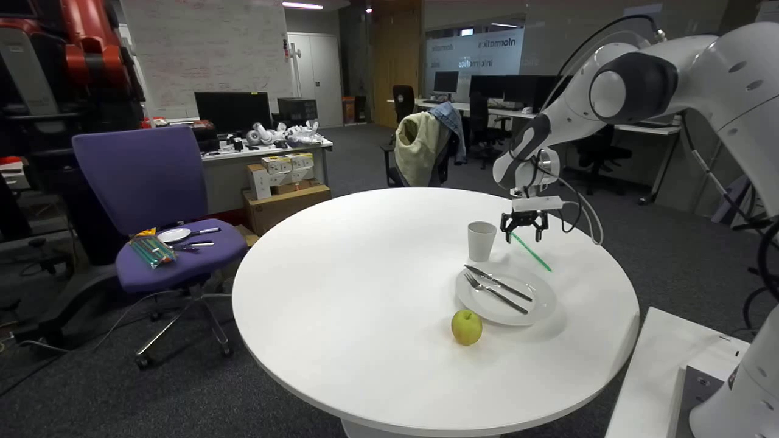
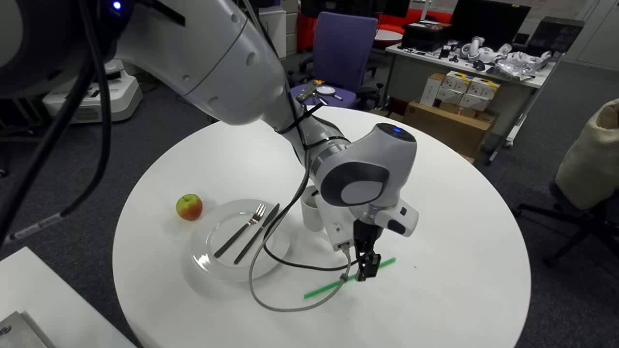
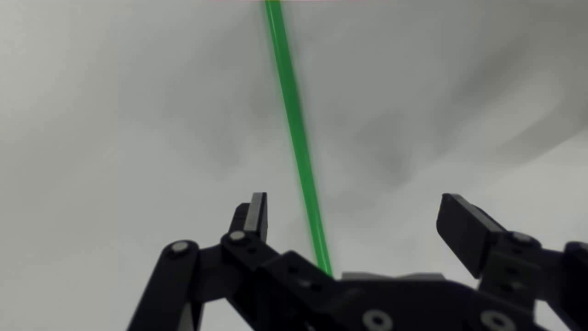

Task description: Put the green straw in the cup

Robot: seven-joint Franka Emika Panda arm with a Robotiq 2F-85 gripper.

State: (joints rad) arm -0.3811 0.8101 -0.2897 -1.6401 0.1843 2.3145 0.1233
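Note:
The green straw [image 1: 532,252] lies flat on the white round table, near the cup and the plate. It also shows in an exterior view [image 2: 322,290], partly behind the gripper and a cable. The white cup [image 1: 481,242] stands upright beside the gripper; in an exterior view the cup [image 2: 312,215] is partly hidden by the arm. My gripper [image 1: 524,236] is open and empty, pointing down above the straw. In the wrist view the straw [image 3: 294,110] runs between the open fingers [image 3: 353,197], closer to the left finger and touching neither. Its lower end is hidden behind the gripper body.
A white plate [image 1: 544,299] holds a fork [image 1: 496,294] and a knife [image 1: 499,283], near the straw. An apple [image 1: 467,328] sits beside the plate. The table [image 1: 341,292] has a round edge. Loose cables [image 2: 258,295] hang from the wrist over the plate and straw.

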